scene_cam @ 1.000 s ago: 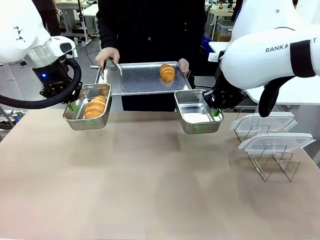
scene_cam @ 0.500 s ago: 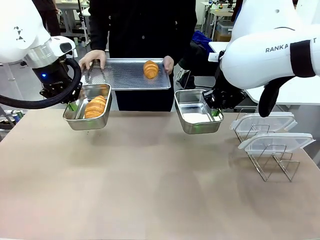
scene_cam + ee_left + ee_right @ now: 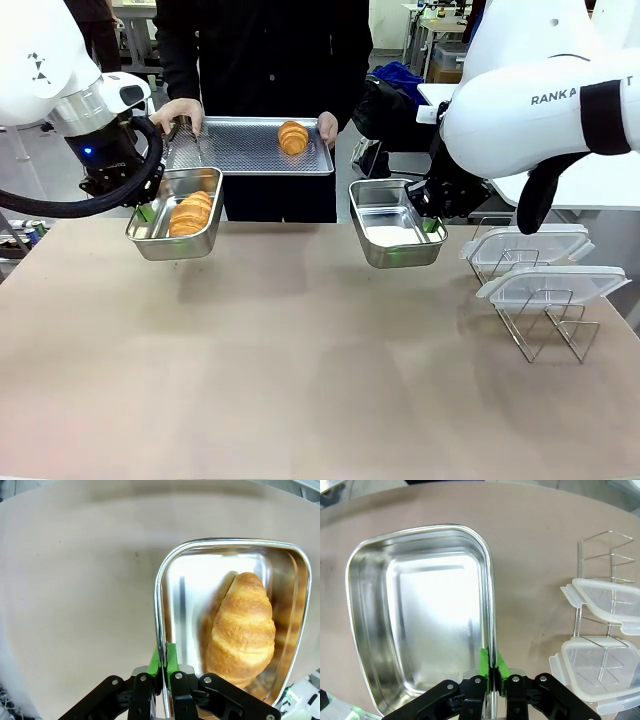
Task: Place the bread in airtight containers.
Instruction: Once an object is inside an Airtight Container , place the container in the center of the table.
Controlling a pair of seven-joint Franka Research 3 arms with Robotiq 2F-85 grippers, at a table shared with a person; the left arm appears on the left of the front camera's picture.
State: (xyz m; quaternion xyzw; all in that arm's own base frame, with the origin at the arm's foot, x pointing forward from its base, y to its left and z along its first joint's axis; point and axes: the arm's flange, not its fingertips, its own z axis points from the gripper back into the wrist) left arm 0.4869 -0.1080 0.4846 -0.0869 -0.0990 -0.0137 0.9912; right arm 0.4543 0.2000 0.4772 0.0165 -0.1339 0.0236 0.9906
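Since a sec ago the person at the far side has carried the perforated steel tray (image 3: 245, 152) toward the upper left of the frame. The loose croissant (image 3: 293, 137) riding on it now sits top centre, while both arms and both tins are where they were. One hand (image 3: 181, 110) grips the tray's left end, the other hand (image 3: 327, 127) its right. At centre left, the left gripper (image 3: 143, 208) has its green pads pinching the thin side wall of the left tin (image 3: 172, 246), w/ steel sandwiched btwn them. Inside lies the packed croissant (image 3: 191, 213), golden-brown, ridged and oblong, mirrored in the polished metal. Right of centre, the right gripper (image 3: 432, 224) pinches the wall of the right tin (image 3: 396, 256) the same way, and that tin's bare floor shines white. Both tins are rectangular w/ rounded corners and rolled rims, and we see them held off the table (image 3: 300, 380), a matte tan sheet w/ soft shadows under each. At the right edge two clear plastic lids (image 3: 527, 243) w/ snap flaps rest on a wire rack (image 3: 552, 338). Behind the person, in dark clothes, is a workroom w/ desks and a white table at upper right.
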